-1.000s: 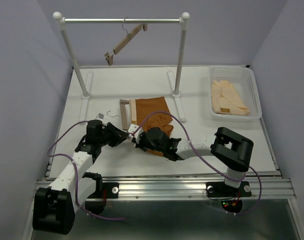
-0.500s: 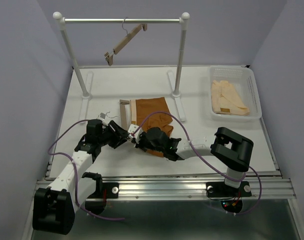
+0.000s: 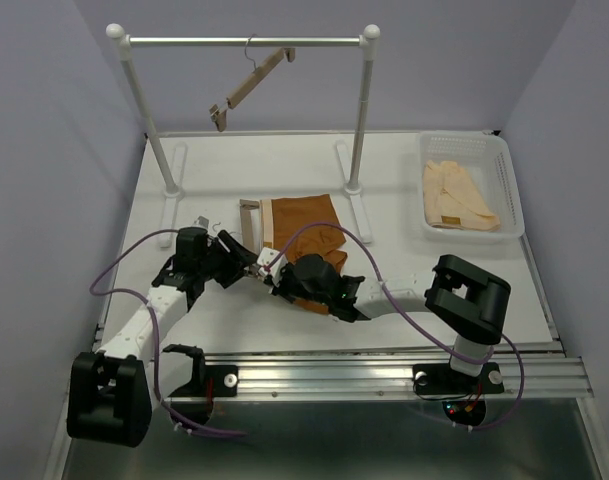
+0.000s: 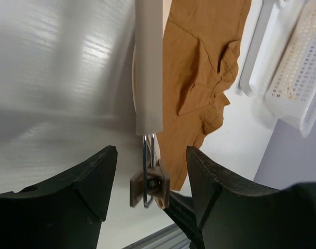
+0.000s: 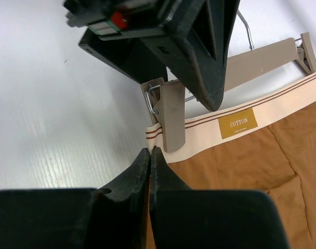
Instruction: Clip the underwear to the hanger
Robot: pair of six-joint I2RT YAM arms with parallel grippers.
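Rust-brown soft cotton boxer briefs (image 3: 309,228) lie mid-counter (image 3: 464,275), their striped beige waistband (image 5: 282,111) against the pale wooden straight-bar hanger (image 3: 248,222) at 9 o'clock. To feed the 6 o'clock clip (image 5: 173,119), the right end effector (image 5: 149,154) pinches the waistband corner; the left end effector (image 4: 151,154) straddles that clip, fingers apart, likely to squeeze it.

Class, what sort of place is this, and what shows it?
Probably a robotics lab test bench: left arm and right arm mounted at a white table, facing a small garment rail.
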